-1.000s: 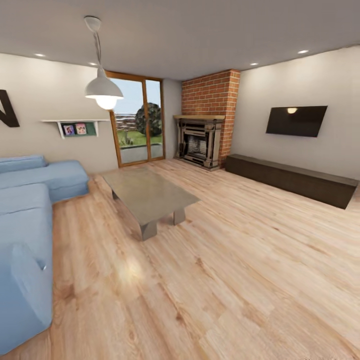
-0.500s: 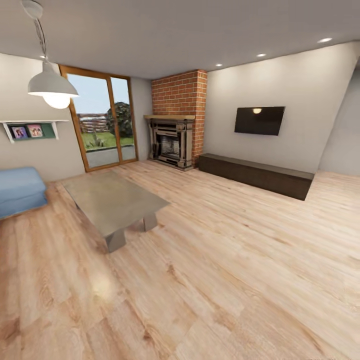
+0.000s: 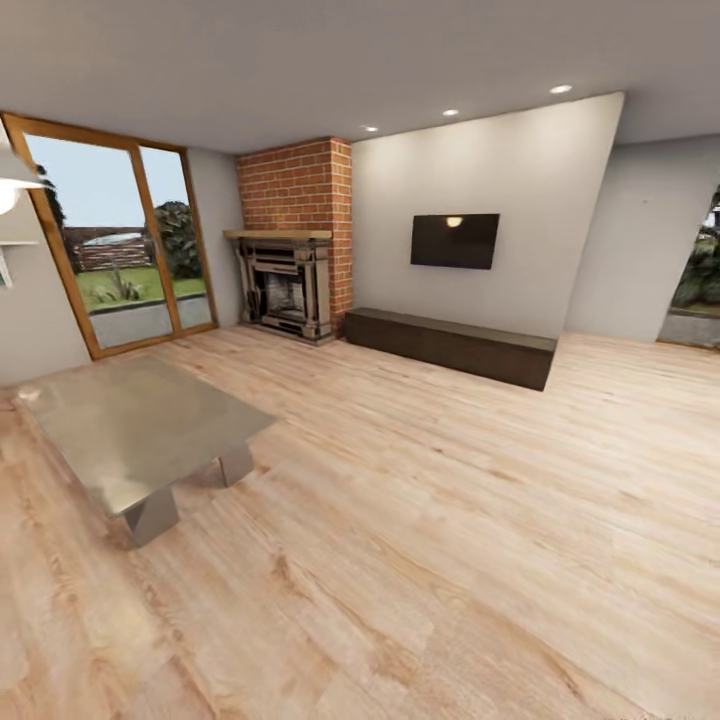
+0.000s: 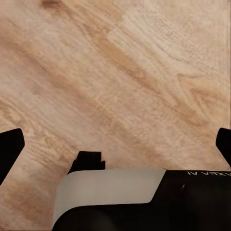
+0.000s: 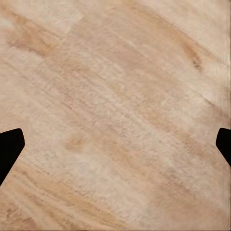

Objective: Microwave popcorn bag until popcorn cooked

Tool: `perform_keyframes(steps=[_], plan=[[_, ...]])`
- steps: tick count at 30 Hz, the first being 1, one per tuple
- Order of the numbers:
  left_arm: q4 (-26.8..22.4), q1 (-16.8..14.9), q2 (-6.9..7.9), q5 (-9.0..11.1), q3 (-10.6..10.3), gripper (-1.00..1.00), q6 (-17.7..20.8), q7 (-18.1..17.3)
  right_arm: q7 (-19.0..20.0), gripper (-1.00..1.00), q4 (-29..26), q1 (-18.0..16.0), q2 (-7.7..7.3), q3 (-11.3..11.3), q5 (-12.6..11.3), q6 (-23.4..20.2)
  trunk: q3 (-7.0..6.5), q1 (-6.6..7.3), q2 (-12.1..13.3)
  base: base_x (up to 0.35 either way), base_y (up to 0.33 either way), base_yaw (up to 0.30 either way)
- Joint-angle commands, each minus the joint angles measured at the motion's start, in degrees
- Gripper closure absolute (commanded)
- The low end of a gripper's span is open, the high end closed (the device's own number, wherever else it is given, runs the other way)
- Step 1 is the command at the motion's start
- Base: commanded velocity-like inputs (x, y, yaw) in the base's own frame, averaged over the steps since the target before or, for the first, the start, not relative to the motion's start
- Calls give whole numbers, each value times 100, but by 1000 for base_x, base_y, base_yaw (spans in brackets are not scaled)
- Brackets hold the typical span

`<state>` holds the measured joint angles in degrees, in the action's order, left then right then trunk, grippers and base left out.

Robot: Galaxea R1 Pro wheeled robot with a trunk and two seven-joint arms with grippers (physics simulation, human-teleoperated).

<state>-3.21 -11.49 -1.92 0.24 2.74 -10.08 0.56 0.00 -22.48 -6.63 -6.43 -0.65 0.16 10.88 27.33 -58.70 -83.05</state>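
Observation:
I am in a living room; the popcorn bag, the microwave and the countertop are out of view. In the left wrist view my left gripper (image 4: 115, 144) is open, its black fingertips (image 4: 9, 149) far apart over bare wood floor, with part of my own dark and white body just below them. The right gripper (image 5: 115, 144) is open too, its fingertips (image 5: 9, 147) at the picture's two edges, with only floor planks between them. Neither holds anything.
A low grey coffee table (image 3: 130, 430) stands at the near left. Behind it are glass patio doors (image 3: 110, 250), a brick fireplace (image 3: 290, 285), a wall TV (image 3: 454, 241) and a long dark low cabinet (image 3: 450, 345). Open wood floor (image 3: 450, 520) stretches ahead and right toward an opening (image 3: 690, 290).
The camera has turned to the right: the blue sofa and most of the pendant lamp have slid out at the left, and the far right opening has come into view.

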Motion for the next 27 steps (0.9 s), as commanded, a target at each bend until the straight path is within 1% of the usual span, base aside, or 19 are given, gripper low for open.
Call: perform_keyframes(steps=[1, 14, 17, 27], plan=[[4, -3, -1, 2, 24, -100, -20, 6, 0, -100, 7, -5, 1, -6, 2, 20, 6, -3, -3, 278, -226, -300], [4, -3, -1, 2, 24, -100, -20, 4, 0, -100, 7, -5, 2, -5, 2, 20, 6, -3, -3, 278, -225, -295], [4, -3, -1, 2, 25, -100, -20, 6, 0, -100, 7, -5, 1, -5, 2, 20, 6, -3, -3, 285, -216, -90], [4, -3, -1, 4, 33, -100, -20, 6, 0, -100, 7, -5, 1, 1, 4, 20, 6, -3, -3, 304, -193, -5]])
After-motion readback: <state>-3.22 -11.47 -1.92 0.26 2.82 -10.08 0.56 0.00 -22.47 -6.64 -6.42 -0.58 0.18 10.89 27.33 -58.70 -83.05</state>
